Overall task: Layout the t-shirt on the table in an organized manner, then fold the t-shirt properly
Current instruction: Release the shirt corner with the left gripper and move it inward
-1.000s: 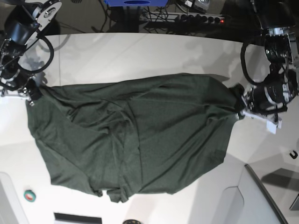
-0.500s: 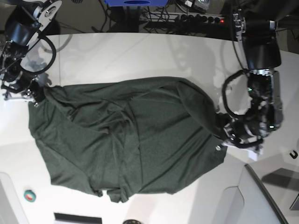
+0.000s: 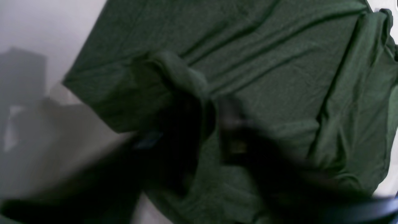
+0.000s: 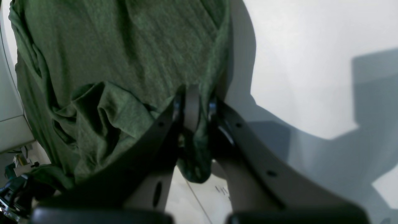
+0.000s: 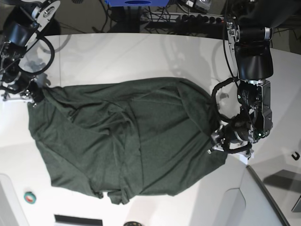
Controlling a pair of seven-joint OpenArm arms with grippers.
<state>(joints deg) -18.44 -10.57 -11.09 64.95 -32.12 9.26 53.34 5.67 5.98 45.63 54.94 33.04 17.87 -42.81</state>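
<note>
A: What has moved since a second ago?

B: The left gripper (image 5: 217,142) has swung in and down along the t-shirt (image 5: 127,141), dragging that corner so the cloth now bunches and folds over just beside it.

A: Is it spread or pressed together?

B: I cannot tell; its wrist view is a dark blur over a rolled fold of cloth (image 3: 174,74).

A: And the other one?

B: The right gripper (image 4: 192,109) has stayed put, pinching the shirt's edge between pressed-together fingers (image 4: 214,109), a tuft hanging below them.

A: Where is the shirt?

B: Spread, wrinkled, on the table (image 5: 141,56), stretched between the two grippers.
</note>
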